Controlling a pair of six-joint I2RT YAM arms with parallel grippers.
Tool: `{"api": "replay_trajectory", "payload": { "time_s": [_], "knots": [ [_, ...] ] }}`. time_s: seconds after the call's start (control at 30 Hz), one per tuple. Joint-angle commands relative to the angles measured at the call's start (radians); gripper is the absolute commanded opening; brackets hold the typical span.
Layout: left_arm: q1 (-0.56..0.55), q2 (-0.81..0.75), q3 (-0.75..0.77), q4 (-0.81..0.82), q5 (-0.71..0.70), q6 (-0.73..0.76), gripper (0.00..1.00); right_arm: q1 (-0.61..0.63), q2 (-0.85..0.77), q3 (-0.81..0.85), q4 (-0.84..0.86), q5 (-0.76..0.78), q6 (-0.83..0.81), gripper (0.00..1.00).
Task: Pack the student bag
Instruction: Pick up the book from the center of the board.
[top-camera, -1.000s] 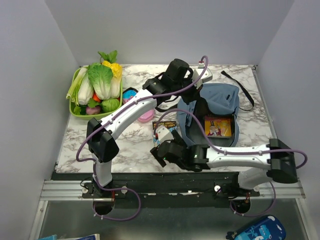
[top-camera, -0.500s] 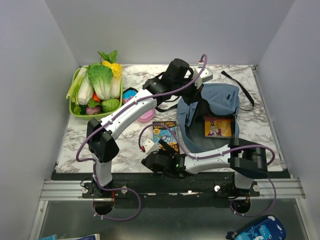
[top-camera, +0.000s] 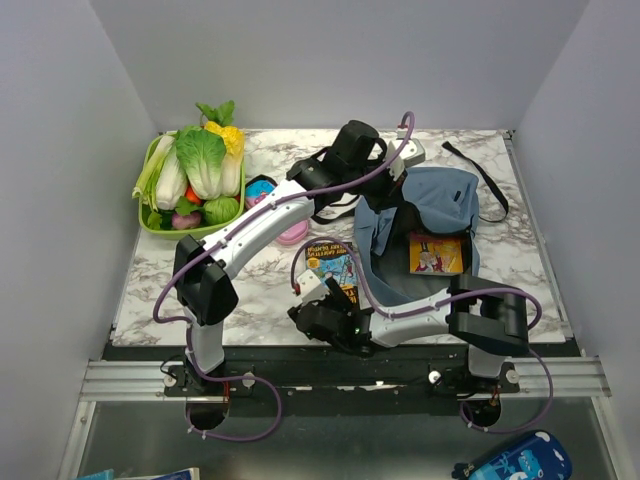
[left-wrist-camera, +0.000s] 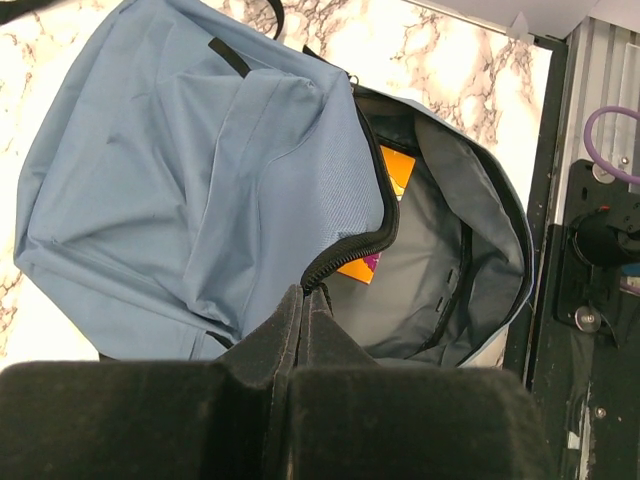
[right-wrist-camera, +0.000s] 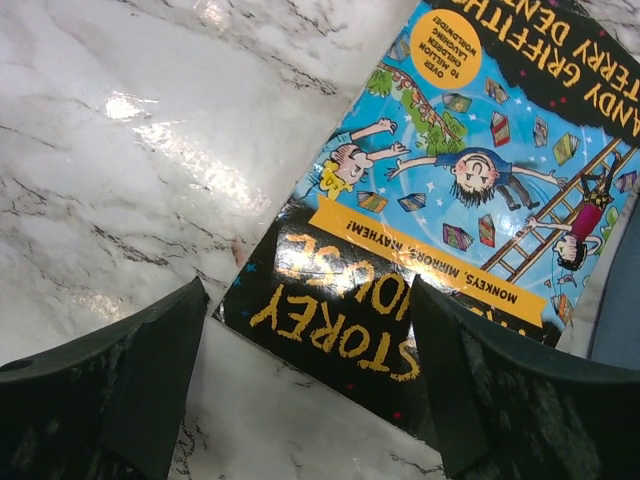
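The student bag (top-camera: 435, 200) is a dusty-blue backpack lying open at the right middle of the table. An orange and purple book (top-camera: 436, 253) lies inside it. My left gripper (left-wrist-camera: 303, 298) is shut on the zipper edge of the student bag (left-wrist-camera: 200, 170) and holds the flap up; the orange book (left-wrist-camera: 392, 175) shows in the opening. A blue cartoon book (top-camera: 330, 264) lies flat on the marble, left of the bag. My right gripper (right-wrist-camera: 308, 300) is open low over the near corner of this book (right-wrist-camera: 480, 190), one finger on each side of it.
A green basket (top-camera: 148, 185) of toy vegetables stands at the back left. A pink pencil case (top-camera: 293, 235) and a small bright-blue pouch (top-camera: 260, 187) lie beside my left arm. A black strap (top-camera: 490, 185) trails right of the bag.
My right arm folded back at the elbow and its gripper settled over the near end of the cartoon book. The left gripper kept its hold on the bag.
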Motion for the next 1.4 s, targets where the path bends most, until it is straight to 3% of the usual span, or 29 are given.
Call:
{"api": "replay_trajectory", "payload": {
  "time_s": [0.0,0.07,0.17,0.27,0.3,0.4,0.67,0.97,1.13,1.37],
  "knots": [
    [0.003,-0.055,-0.022,0.030,0.023,-0.018,0.00,-0.010,0.007,-0.070,-0.060,-0.030,0.091,0.84],
    [0.003,-0.061,-0.028,0.032,0.025,-0.020,0.00,-0.008,0.002,-0.096,-0.063,-0.054,0.117,0.80],
    [0.003,-0.067,-0.036,0.036,0.023,-0.018,0.00,-0.008,-0.021,-0.122,-0.058,-0.097,0.146,0.65],
    [0.003,-0.074,-0.040,0.037,0.020,-0.018,0.00,-0.008,-0.054,-0.133,-0.060,-0.108,0.148,0.41],
    [0.004,-0.077,-0.042,0.040,0.022,-0.018,0.00,-0.008,-0.067,-0.133,-0.061,-0.105,0.139,0.26],
    [0.003,-0.081,-0.042,0.043,0.023,-0.021,0.00,-0.008,-0.117,-0.127,-0.081,-0.076,0.116,0.04],
    [0.003,-0.090,-0.042,0.046,0.017,-0.032,0.00,-0.007,-0.208,-0.053,-0.156,-0.012,0.057,0.01],
    [0.003,-0.055,0.016,0.041,-0.020,-0.031,0.00,0.027,-0.568,0.092,-0.360,0.021,-0.052,0.00],
    [0.004,-0.055,0.015,0.038,-0.035,-0.007,0.00,0.090,-0.688,0.198,-0.622,0.051,0.023,0.01],
    [0.003,-0.054,0.029,0.026,-0.034,-0.003,0.00,0.206,-0.687,0.456,-1.139,0.281,0.238,0.01]
  ]
}}
